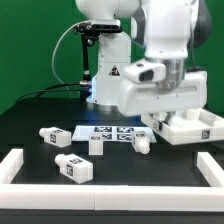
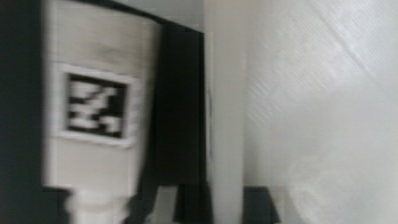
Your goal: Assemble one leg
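Several white legs lie on the black table in the exterior view: one [image 1: 52, 135] at the left, one [image 1: 72, 168] in front, one [image 1: 95, 143] and one [image 1: 143, 143] near the middle. My gripper [image 1: 166, 117] is lowered at the left rim of the big flat white panel [image 1: 192, 126]. Its fingertips are hidden behind the rim there. The wrist view is very close and blurred. It shows a leg [image 2: 93, 105] with its black-and-white tag beside the panel's white face [image 2: 311, 110]. My gripper [image 2: 199, 206] shows only as dark blurred bands, and its jaws cannot be made out.
The marker board [image 1: 112, 131] lies flat between the legs. White rim pieces stand at the front left [image 1: 12, 166] and front right [image 1: 210, 170]. The robot's base [image 1: 105, 75] and a cable stand behind, before a green backdrop.
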